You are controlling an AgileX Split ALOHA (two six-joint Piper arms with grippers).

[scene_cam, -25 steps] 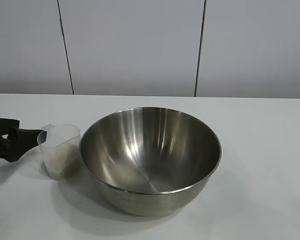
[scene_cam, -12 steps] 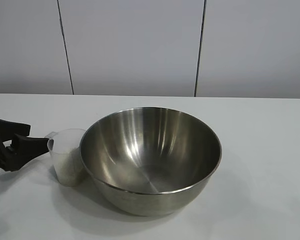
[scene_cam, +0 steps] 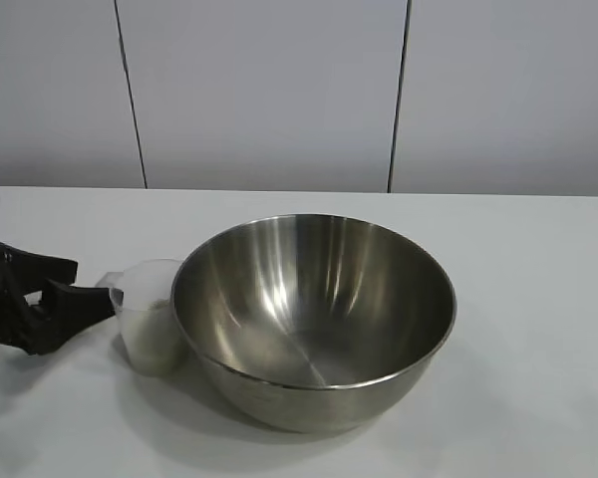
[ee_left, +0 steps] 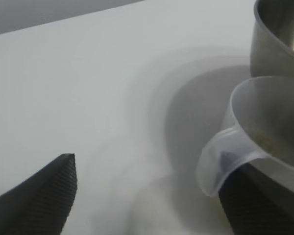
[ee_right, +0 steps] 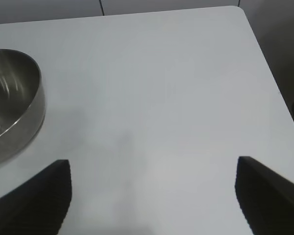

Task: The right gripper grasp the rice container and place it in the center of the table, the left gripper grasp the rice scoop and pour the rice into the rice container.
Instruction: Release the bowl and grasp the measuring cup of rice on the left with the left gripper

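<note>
The large round shiny stainless-steel mixing bowl, the rice container (scene_cam: 314, 319), sits upright near the middle of the plain white flat tabletop (scene_cam: 528, 299), its polished inside bare of grains. At its nine o'clock, touching or all but touching the steel wall, stands the small translucent clear plastic measuring cup with a side handle, the rice scoop (scene_cam: 151, 317), upright and partly filled with small white uncooked grains, the rice (scene_cam: 153, 344). The handle points away from the bowl toward nine o'clock, where the left claw (scene_cam: 75, 291), a black two-fingered claw, reaches in low over the tabletop from the exterior view's left edge. Its tapered fingers are spread well apart and straddle the handle; in the left wrist view one ribbed finger (ee_left: 41, 200) stands well clear of the cup (ee_left: 264, 132), while the other (ee_left: 257, 205) lies close under the handle and cup, so nothing is gripped. The right claw (ee_right: 154, 196) hangs above bare tabletop at the bowl's three o'clock side, its two black wedge fingers wide apart and empty, with the bowl (ee_right: 14, 105) off to one side of its view.
</note>
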